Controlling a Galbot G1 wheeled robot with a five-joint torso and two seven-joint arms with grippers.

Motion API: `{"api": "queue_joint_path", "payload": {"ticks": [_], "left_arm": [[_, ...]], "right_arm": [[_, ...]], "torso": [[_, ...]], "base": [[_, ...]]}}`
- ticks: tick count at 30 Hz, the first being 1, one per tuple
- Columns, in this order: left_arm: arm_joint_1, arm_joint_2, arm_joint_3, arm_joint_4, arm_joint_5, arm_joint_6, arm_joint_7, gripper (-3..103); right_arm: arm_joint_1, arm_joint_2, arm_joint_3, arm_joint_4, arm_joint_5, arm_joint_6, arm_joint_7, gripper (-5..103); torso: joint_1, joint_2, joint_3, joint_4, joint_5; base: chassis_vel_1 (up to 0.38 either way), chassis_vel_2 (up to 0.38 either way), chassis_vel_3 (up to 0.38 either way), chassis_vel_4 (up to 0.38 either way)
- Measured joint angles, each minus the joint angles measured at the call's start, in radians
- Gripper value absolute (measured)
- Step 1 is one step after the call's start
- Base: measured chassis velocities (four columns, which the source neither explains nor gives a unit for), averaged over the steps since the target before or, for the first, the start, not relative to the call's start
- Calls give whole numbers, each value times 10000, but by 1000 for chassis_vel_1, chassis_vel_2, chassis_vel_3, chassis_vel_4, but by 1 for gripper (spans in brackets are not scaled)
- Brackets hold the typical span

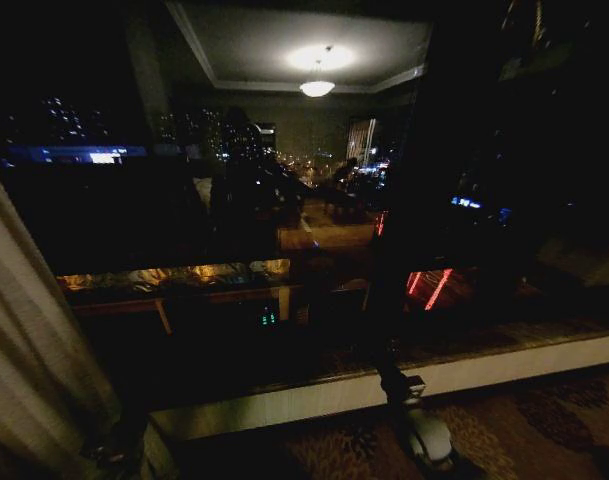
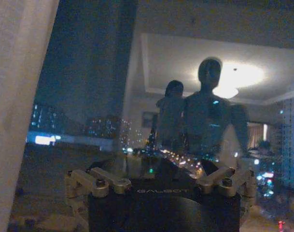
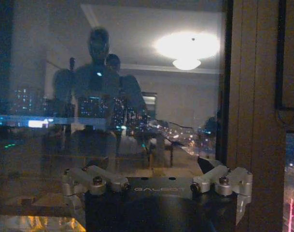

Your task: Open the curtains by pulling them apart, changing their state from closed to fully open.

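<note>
Cream-white sheer cloth of the curtains is gathered at the far edge of the head view, from about nine o'clock down to seven o'clock, hanging in long pleats to the floor. The rest of that view is bare dark window glass, with city lights outside and the ceiling lamp's reflection at twelve o'clock. A pale window sill runs across at about five o'clock, above a patterned carpet.

In the left wrist view the left gripper faces the glass, with the same curtain panel close beside it at nine o'clock, not touched by it. Its fingers are spread wide to each side and hold nothing. The robot's own reflection shows in the pane at one o'clock.

In the right wrist view the right gripper also faces the window, near a brown window frame at three o'clock. Its fingers are likewise splayed apart and empty.
</note>
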Motion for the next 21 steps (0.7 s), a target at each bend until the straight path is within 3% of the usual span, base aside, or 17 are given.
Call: {"api": "queue_joint_path", "payload": {"ticks": [21], "left_arm": [[-37, -4, -28, 84, 207, -52, -124, 100]], "right_arm": [[0, 0, 0, 0, 0, 0, 0, 100]], "torso": [[0, 0, 0, 0, 0]], "base": [[0, 0, 0, 0]]}}
